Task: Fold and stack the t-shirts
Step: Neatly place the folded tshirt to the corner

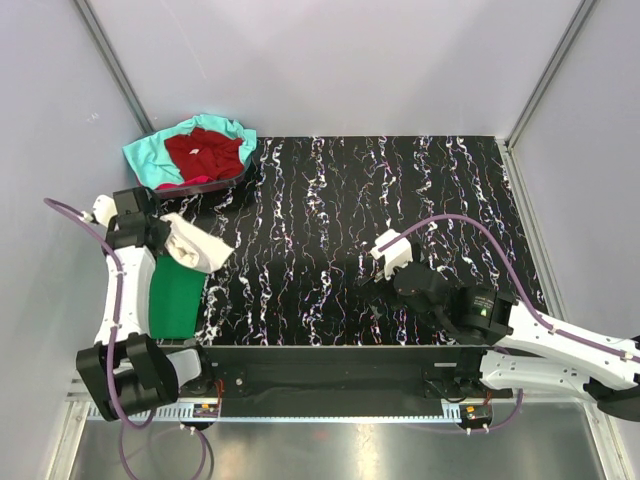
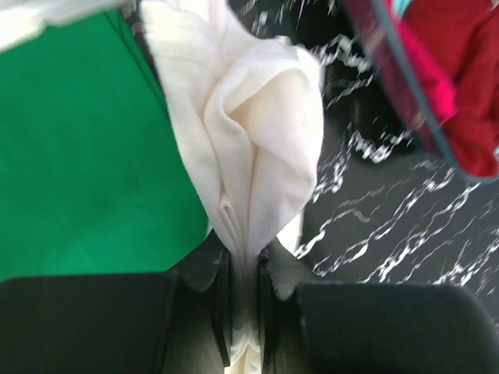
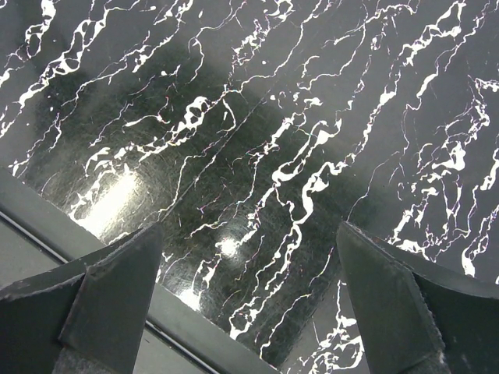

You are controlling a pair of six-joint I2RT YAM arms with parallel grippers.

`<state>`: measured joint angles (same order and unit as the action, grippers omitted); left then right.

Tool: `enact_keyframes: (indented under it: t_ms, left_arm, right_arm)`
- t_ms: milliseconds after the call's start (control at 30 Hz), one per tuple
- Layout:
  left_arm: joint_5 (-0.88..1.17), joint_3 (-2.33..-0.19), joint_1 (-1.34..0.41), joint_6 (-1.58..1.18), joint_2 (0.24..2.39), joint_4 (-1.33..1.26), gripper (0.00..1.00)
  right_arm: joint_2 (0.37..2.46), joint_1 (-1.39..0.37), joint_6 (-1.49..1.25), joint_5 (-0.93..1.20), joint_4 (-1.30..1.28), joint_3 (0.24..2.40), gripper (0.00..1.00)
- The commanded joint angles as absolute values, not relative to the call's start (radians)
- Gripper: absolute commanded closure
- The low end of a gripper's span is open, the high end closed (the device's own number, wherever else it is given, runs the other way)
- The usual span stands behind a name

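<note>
My left gripper (image 1: 160, 232) is shut on a bunched white t-shirt (image 1: 194, 246), held above the table's left edge; in the left wrist view the white cloth (image 2: 257, 140) runs down between the closed jaws (image 2: 245, 269). A folded green t-shirt (image 1: 175, 295) lies flat under it and also shows in the left wrist view (image 2: 86, 148). A dark red t-shirt (image 1: 205, 152) and a teal t-shirt (image 1: 150, 155) lie heaped in a bin at the back left. My right gripper (image 1: 392, 262) is open and empty over the bare table (image 3: 257, 140).
The bin (image 1: 215, 183) with a grey rim stands at the back left corner; its rim shows in the left wrist view (image 2: 394, 70). Grey walls enclose the black marbled table (image 1: 400, 200). The table's front edge shows in the right wrist view (image 3: 47, 226).
</note>
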<state>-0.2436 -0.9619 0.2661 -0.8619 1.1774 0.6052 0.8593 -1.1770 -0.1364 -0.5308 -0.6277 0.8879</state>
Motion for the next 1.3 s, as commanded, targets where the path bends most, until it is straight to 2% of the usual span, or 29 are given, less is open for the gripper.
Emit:
enact_keyframes:
  t_ms: [0,600,1267]
  left_arm:
    - [-0.324,-1.038,0.296,-0.819,1.128,0.606,1.0]
    - [-0.387,-1.121,0.359,-0.788,1.045,0.742,1.0]
    - [-0.388,-0.974,0.37,-0.855,0.948,0.747,1.0]
  right_arm:
    - [0.842,-1.172,-0.158,-0.526,-0.617,0.914,0.0]
    - [0.842,-1.172,-0.181,-0.514,-0.612,0.899,0.0]
    - [0.827,-1.173,-0.192,-0.495,-0.612,0.89,0.0]
